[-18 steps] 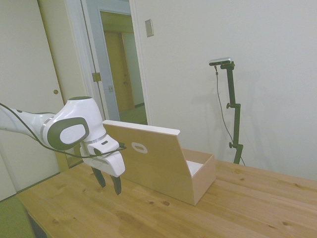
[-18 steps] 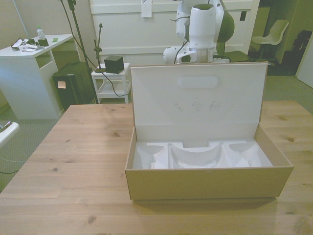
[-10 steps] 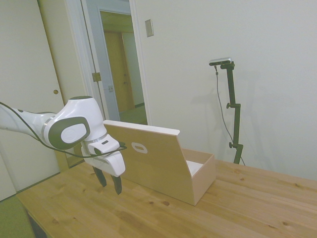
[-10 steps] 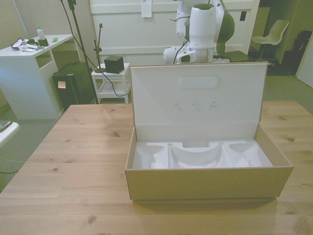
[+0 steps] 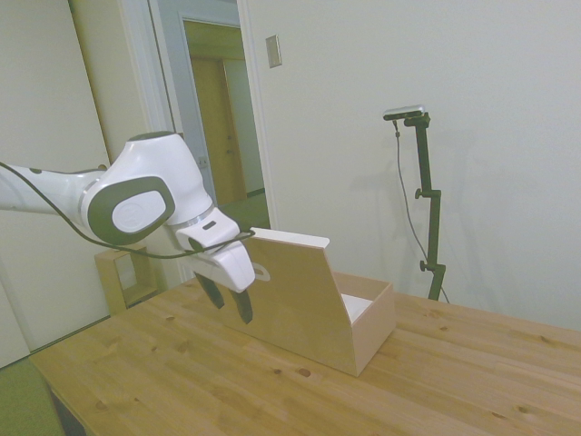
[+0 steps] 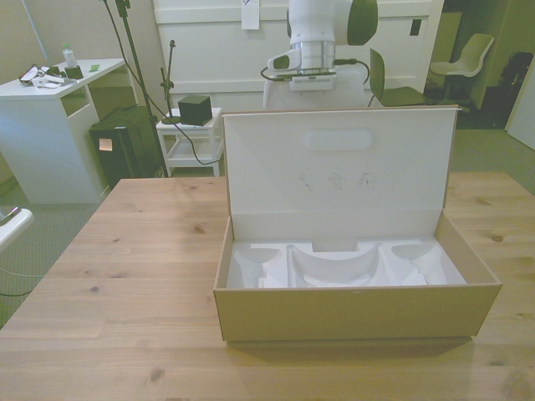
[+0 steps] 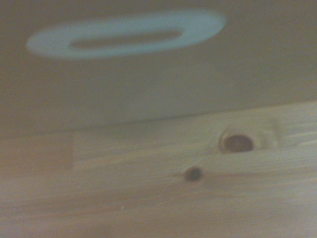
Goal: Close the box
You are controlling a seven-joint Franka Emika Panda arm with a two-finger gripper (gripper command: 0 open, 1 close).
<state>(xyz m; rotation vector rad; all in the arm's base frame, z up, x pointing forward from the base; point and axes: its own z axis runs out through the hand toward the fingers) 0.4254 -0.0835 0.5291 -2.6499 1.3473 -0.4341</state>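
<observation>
A cardboard box (image 6: 355, 311) with a white moulded insert (image 6: 334, 267) sits open on the wooden table. Its lid (image 6: 338, 180) stands nearly upright at the back, tilted slightly away from the box. In the side view, my gripper (image 5: 231, 302) hangs open just behind the lid (image 5: 295, 295), level with its upper half and close to its brown outer face. The wrist view shows that outer face with its oval handle cutout (image 7: 124, 34) above the table planks. In the front view the lid hides the gripper's fingers; the arm's wrist (image 6: 305, 71) and the gripper's white body show above it.
The table (image 5: 182, 381) stretches bare in front of and beside the box. Behind the table in the front view stand a white desk (image 6: 50, 92), a small white cart with a black cube (image 6: 194, 109) and a chair (image 6: 468, 54).
The gripper has risen from near the tabletop and moved toward the lid's outer face. The lid and box have not moved.
</observation>
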